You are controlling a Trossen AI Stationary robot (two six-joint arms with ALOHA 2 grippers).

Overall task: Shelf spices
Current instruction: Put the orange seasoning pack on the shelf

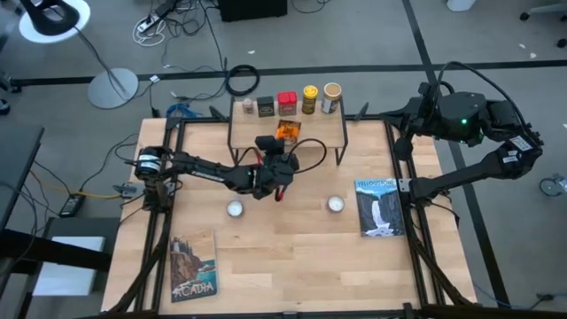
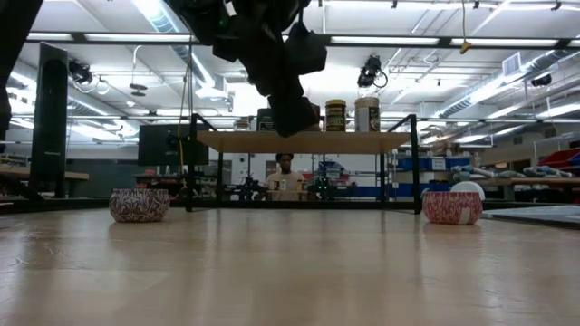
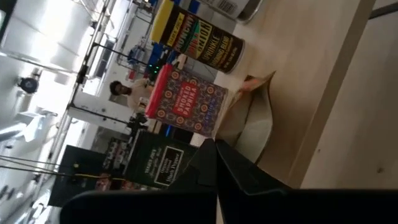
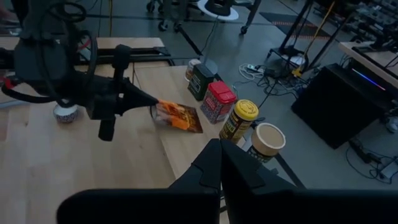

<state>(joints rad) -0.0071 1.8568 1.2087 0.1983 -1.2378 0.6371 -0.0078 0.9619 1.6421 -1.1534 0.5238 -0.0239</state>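
Observation:
The shelf (image 1: 330,133) stands at the table's far edge. On its plank (image 4: 186,146) stand, in a row along the far side, a small pale-capped jar (image 1: 248,105), a dark tin (image 1: 266,105), a red tin (image 1: 286,101), a dark yellow-lidded jar (image 1: 309,98) and a tan jar (image 1: 331,97). The orange packet (image 1: 286,131) lies on the plank in front of the red tin. My left gripper (image 1: 276,142) reaches over the shelf's near edge and is shut at the packet's near end. My right gripper (image 4: 221,149) is shut and waits high by the table's far right corner. My left gripper has its shut fingertips (image 4: 148,101) at the orange packet's near end (image 4: 159,111), coming from the table's near side and slanting down. The wrist view shows the packet's pale side (image 3: 252,118) just past the fingers. The rest of the packet rests on the plank.
Two small round patterned cups sit on the table in front of the shelf. Flat picture books lie near the right edge (image 1: 378,208) and the near left corner (image 1: 193,266). A person (image 2: 285,172) shows far behind the shelf.

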